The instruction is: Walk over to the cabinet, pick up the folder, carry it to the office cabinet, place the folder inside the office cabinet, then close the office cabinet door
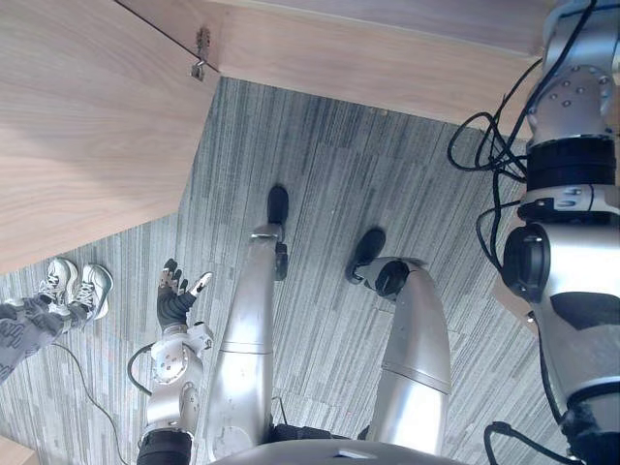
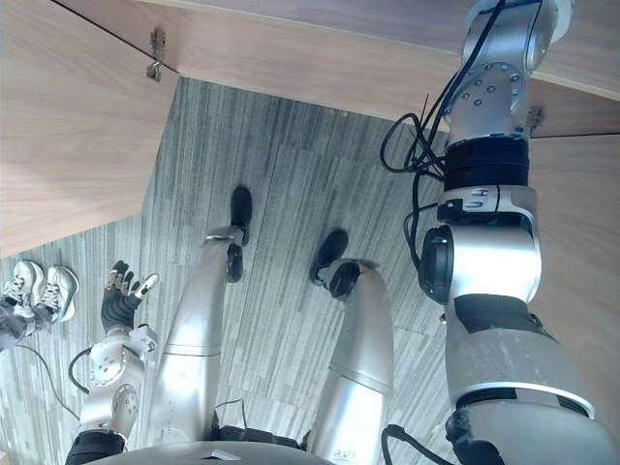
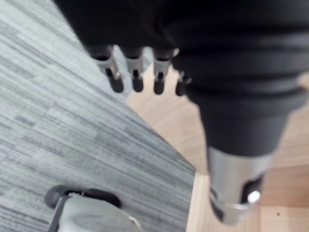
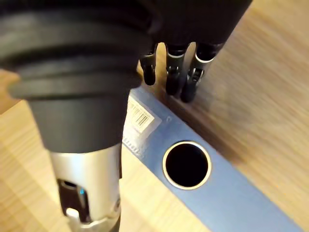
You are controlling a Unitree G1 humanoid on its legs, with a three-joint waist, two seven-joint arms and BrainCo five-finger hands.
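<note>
Right robot hand (image 4: 87,63) overlaps the blue folder (image 4: 231,193), one end cut off

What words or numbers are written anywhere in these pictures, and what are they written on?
On the blue folder, a white sticker: a barcode, and any print with it is too small to read.
On the wooden cabinet and the grey carpet: no words, numbers or signs.
</note>
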